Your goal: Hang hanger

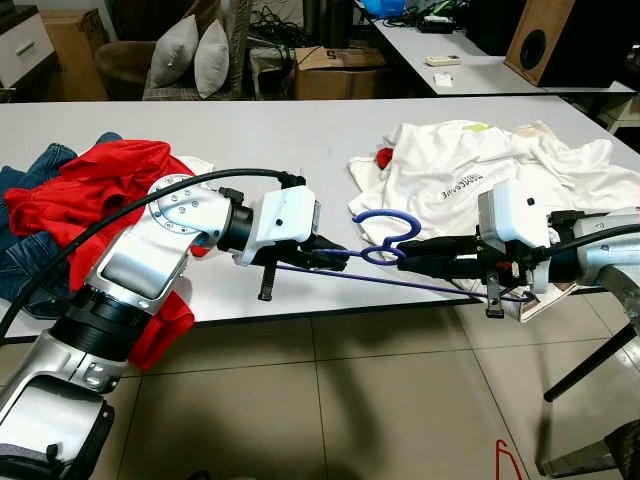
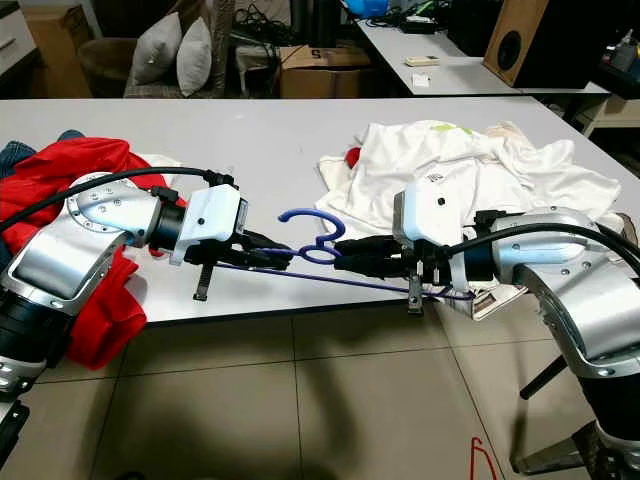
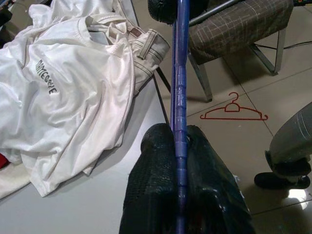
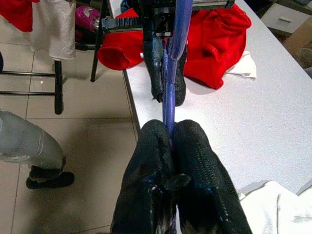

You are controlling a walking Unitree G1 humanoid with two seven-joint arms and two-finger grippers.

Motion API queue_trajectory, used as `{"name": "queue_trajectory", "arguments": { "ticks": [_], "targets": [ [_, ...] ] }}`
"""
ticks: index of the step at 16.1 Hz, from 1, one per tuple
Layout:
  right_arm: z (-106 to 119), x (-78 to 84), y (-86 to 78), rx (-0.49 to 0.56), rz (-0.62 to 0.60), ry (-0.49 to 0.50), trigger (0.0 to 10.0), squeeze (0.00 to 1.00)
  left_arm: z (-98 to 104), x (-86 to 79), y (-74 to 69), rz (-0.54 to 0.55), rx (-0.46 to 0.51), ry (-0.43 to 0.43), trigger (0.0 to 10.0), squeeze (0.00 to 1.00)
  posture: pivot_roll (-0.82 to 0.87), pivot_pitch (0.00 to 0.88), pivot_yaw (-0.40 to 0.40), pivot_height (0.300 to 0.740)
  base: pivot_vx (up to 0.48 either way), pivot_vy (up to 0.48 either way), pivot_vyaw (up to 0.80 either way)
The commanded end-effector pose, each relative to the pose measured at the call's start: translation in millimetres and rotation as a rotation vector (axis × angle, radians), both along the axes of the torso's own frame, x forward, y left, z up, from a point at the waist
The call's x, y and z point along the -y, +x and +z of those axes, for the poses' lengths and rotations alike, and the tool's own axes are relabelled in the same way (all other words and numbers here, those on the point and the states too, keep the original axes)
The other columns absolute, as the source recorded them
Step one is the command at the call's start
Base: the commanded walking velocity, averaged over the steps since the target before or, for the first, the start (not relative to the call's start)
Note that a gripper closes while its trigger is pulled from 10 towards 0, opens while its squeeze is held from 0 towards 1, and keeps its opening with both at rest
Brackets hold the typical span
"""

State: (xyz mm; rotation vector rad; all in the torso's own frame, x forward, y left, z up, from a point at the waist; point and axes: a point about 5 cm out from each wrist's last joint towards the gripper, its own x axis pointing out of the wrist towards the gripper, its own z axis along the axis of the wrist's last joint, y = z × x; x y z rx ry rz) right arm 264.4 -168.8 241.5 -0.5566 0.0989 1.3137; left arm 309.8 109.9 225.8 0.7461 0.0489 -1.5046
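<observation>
Lying heaped at the left end of the table [image 1: 300,140]: red cloth [image 1: 90,195]. Clamping 1 side of the blue hanger [image 1: 385,238] with the left gripper [image 1: 335,258], fingers pressed together on the bar. Hovering over the table's front edge, hook up, between 2 grippers. Pinching the other side with the right gripper [image 1: 405,255], likewise closed on the bar. Lying untouched at right: white shirt [image 1: 470,170]. Judging the hanger lifted, but nothing yet hung.
</observation>
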Motion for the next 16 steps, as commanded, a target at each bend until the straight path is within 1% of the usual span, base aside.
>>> {"name": "queue_trajectory", "arguments": {
  "ticks": [1, 2, 3, 4, 8, 10, 12, 13, 14, 16],
  "targets": [
    [4, -0.6, 1.6, 0.015, 0.011, 0.001, 0.0, 0.00, 12, 1.2, 0.8, -0.009, 0.043, -0.033, 0.0, 0.00, 0.08, 0.000, -0.006, 0.740, 0.000, 0.000, 0.00],
    [3, -1.0, 3.6, 0.013, -0.011, 0.024, 4.3, 0.00, 14, 2.4, -0.4, -0.018, 0.050, -0.035, 0.0, 0.00, 0.08, 0.000, -0.007, 0.740, 0.000, 0.000, 0.00],
    [2, -1.4, 4.8, -0.004, -0.026, 0.054, 10.0, 0.68, 15, 2.8, -1.1, -0.024, 0.073, -0.018, 0.0, 0.00, 0.08, 0.000, -0.008, 0.740, 0.000, 0.000, 0.00],
    [2, -1.4, 5.0, -0.008, -0.028, 0.060, 10.0, 1.00, 16, 2.9, -1.2, -0.026, 0.079, -0.013, 0.0, 0.00, 0.08, 0.000, -0.008, 0.740, 0.000, 0.000, 0.00],
    [-4, 0.8, 6.1, -0.009, -0.051, 0.037, 10.0, 1.00, 17, 2.8, -2.6, -0.034, 0.098, -0.001, 0.0, 0.00, 0.07, 0.000, -0.015, 0.740, 0.000, 0.000, 0.00],
    [-6, 1.1, 10.3, 0.029, -0.075, 0.016, 10.0, 1.00, 17, 4.4, -8.0, -0.068, 0.099, 0.025, 0.0, 0.00, 0.07, 0.000, -0.016, 0.740, 0.000, 0.000, 0.00],
    [-6, 0.1, 13.1, 0.047, -0.090, 0.017, 10.0, 1.00, 16, 4.8, -8.6, -0.073, 0.103, 0.038, 0.0, 0.00, 0.07, 0.000, -0.016, 0.740, 0.000, 0.000, 0.00],
    [-6, -1.0, 13.4, 0.048, -0.089, 0.018, 10.0, 0.00, 15, 5.0, -8.6, -0.074, 0.104, 0.043, 0.0, 0.00, 0.07, 0.000, -0.016, 0.740, 0.000, 0.000, 0.00],
    [-6, -1.8, 13.6, 0.049, -0.088, 0.019, 10.0, 0.00, 14, 5.1, -8.6, -0.074, 0.105, 0.047, 0.0, 0.00, 0.07, 0.000, -0.016, 0.740, 0.000, 0.000, 0.00],
    [-5, -12.6, 9.2, 0.047, -0.021, 0.033, 10.0, 0.00, 11, 6.2, -9.1, -0.080, 0.107, 0.066, 0.0, 0.00, 0.07, 0.000, -0.016, 0.740, 0.000, 0.000, 0.00]
  ]
}}
